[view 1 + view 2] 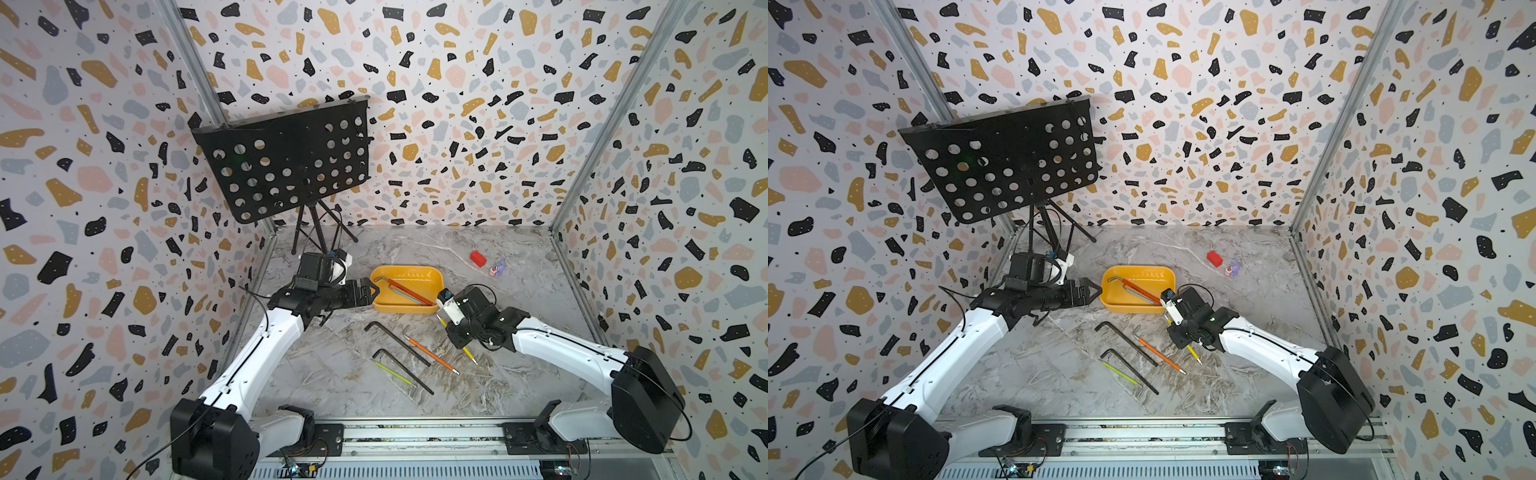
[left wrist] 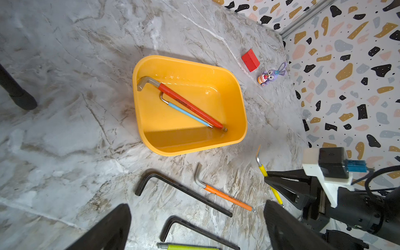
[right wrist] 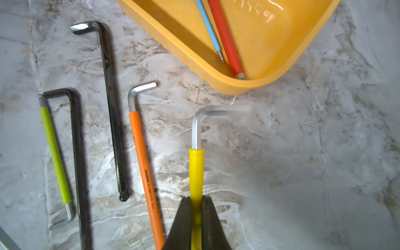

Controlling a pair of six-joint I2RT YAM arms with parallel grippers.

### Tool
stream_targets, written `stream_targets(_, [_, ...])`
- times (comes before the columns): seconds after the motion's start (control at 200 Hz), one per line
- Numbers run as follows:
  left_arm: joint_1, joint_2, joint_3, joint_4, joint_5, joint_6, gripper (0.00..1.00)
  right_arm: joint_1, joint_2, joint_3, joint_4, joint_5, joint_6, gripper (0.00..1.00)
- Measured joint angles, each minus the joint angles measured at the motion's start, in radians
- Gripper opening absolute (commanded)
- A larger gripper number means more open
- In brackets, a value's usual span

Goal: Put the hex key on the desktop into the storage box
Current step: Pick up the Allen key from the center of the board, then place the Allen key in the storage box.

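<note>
One yellow hex key sitting in right tool, jaws squeezing its sleeve tightly, bent end reaching near corner of storage box, still outside it, over bench.

Left wrist view: left tool standing wide open, gripping nothing; red hex key and blue hex key lying inside box.

Both top views: orange hex key, green hex key, longer black hex key and shorter black hex key lying on bench near box.
</note>
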Motion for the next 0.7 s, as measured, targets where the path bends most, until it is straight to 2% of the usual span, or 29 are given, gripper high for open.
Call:
stream_targets(0.461, [0.000,0.039,0.004,0.000,0.058,-0.004,1.00,0.000,-0.034,0.046,-0.031,0.061,-0.056,0.00])
stream_targets(0.701, [0.000,0.119,0.118,0.010,0.107,-0.050,1.00,-0.023,0.001,0.130,-0.024,0.053,-0.086,0.00])
